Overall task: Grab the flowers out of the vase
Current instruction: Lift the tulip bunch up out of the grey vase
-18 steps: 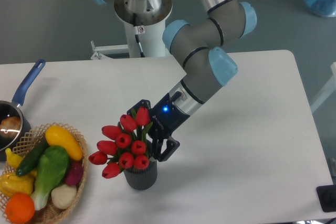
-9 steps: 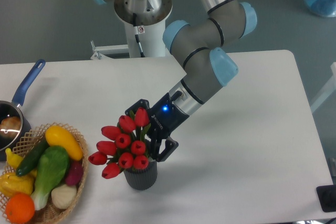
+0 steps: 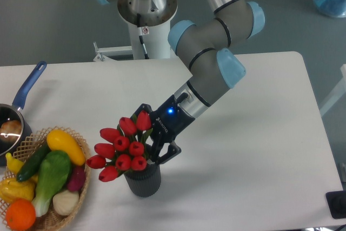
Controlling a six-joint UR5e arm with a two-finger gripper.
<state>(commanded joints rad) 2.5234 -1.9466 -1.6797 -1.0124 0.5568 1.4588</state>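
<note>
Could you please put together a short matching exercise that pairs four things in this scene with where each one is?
Things:
1. flowers
2. vase
3. wicker basket
4. saucepan

Places:
A. at the left edge, blue handle pointing up and away
B. at the lower left, filled with toy vegetables
C. near the front edge, under the red buds
D. at the gripper, leaning left over the vase's mouth

Pairs: 1-D, 2-C, 3-B, 4-A

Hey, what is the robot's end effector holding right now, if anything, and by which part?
The end effector looks shut on the flowers, gripping the bunch low down just above the vase; the contact itself is hidden.
</note>
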